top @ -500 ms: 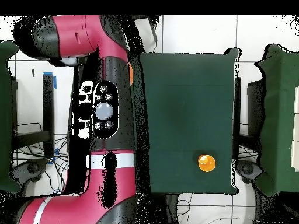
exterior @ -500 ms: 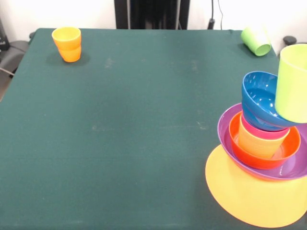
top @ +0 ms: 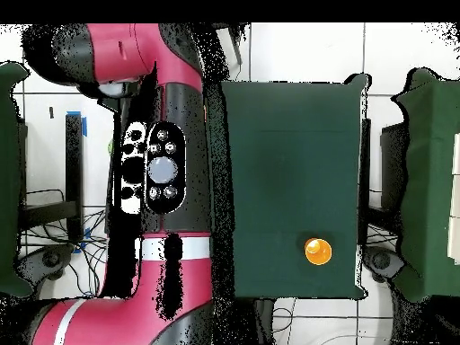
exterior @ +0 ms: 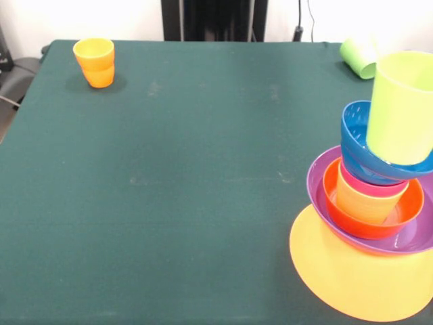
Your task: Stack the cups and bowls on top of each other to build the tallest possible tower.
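Since neither view actually shows the gripper, I can't tell whether the jaws are spread or pinched on anything, so that's a blank. What the overhead view does give you is the arm (top: 157, 175): a big red and black stretch of it lying along the left side of the green table (top: 287, 135) and covering that edge, with a panel of round buttons facing up. The front view shows none of the arm at all, just the dark pedestal (exterior: 213, 19) at the far edge. On the flip side, the front view is the only one that shows the tower (exterior: 369, 230), sitting at the right edge of the picture: wide orange-yellow bowl (exterior: 352, 281) at the bottom, then the purple bowl (exterior: 321, 183), the red-orange bowl (exterior: 338, 210), an orange cup with a pink-red rim nested in it, and the blue bowl (exterior: 355, 145) tilted on top. A lime green cup (exterior: 402, 108) is mouth-up right at the blue bowl, its base still in the air, but I can't see what's holding it. Another lime green cup (exterior: 358, 57) lies on its side at the far right corner. The orange cup (exterior: 95, 61) stands alone far left, and it's the only cup overhead picks up.
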